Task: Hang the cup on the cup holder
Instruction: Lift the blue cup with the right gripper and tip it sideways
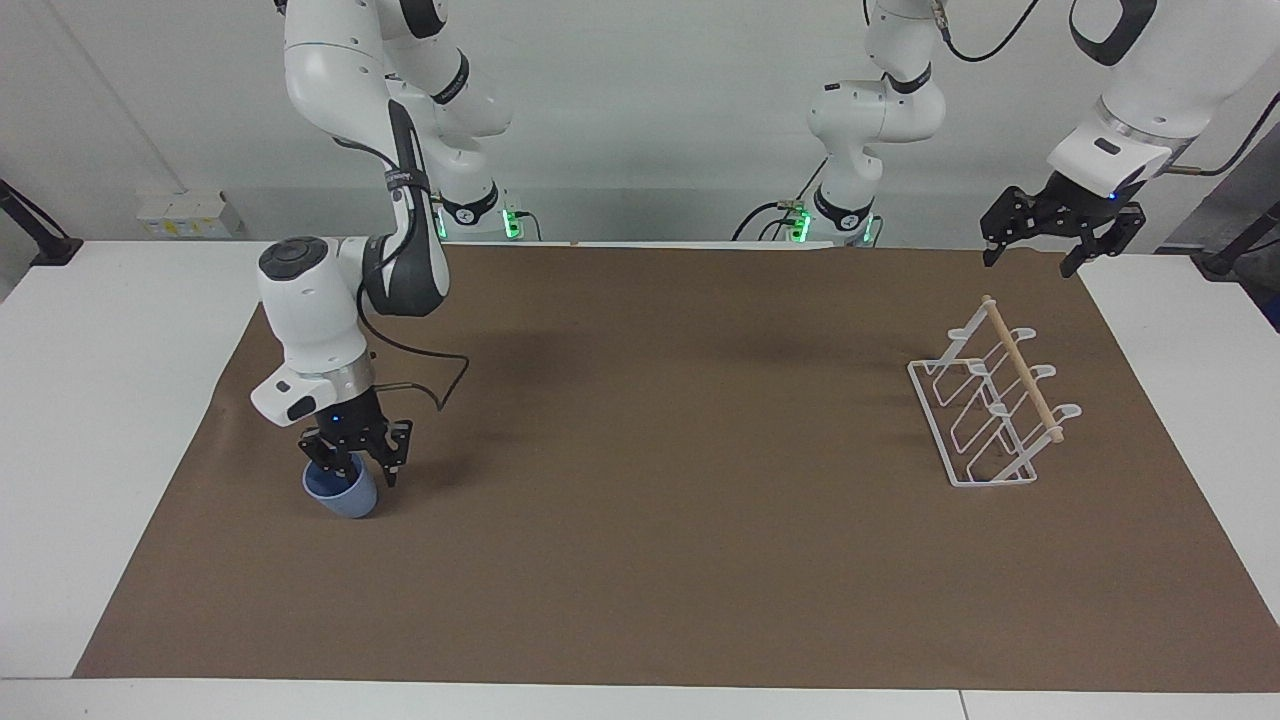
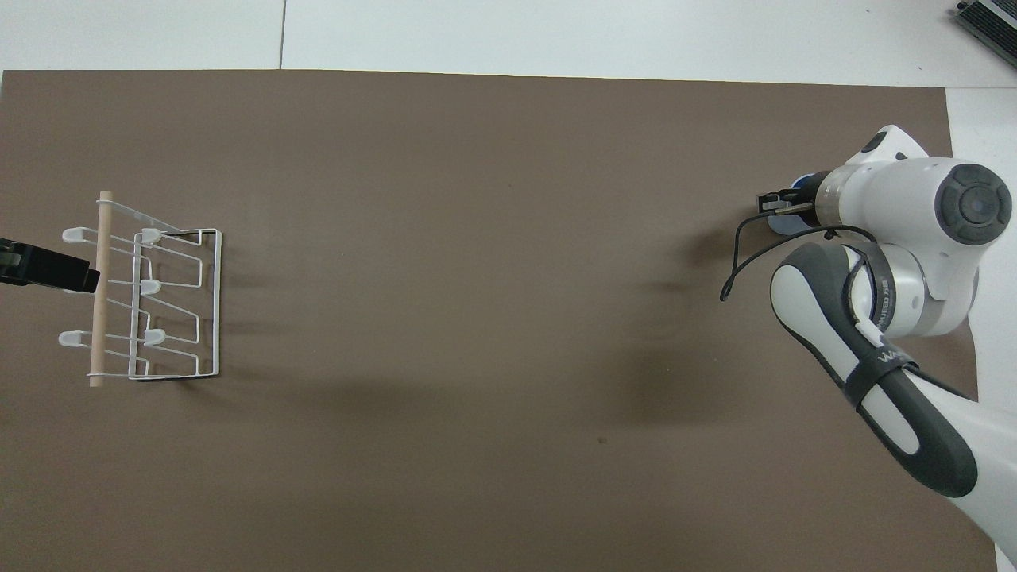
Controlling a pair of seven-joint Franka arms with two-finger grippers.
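Note:
The light-blue cup [image 1: 340, 496] stands upright on the brown mat at the right arm's end of the table. My right gripper [image 1: 362, 468] comes down on its rim, one finger inside the cup and one outside, closing on the wall. From overhead only a sliver of the cup [image 2: 783, 226] shows beside the right gripper [image 2: 775, 203]. The white wire cup holder [image 1: 990, 410] with its wooden rod stands at the left arm's end, seen from overhead as the same cup holder [image 2: 151, 302]. My left gripper [image 1: 1035, 252] hangs open in the air above the mat's edge beside the holder, and the left arm waits.
The brown mat [image 1: 650, 450] covers most of the white table [image 1: 100, 400]. A black cable [image 1: 440, 385] loops off the right arm's wrist just above the mat. From overhead the left gripper [image 2: 48, 270] overlaps the holder's rod.

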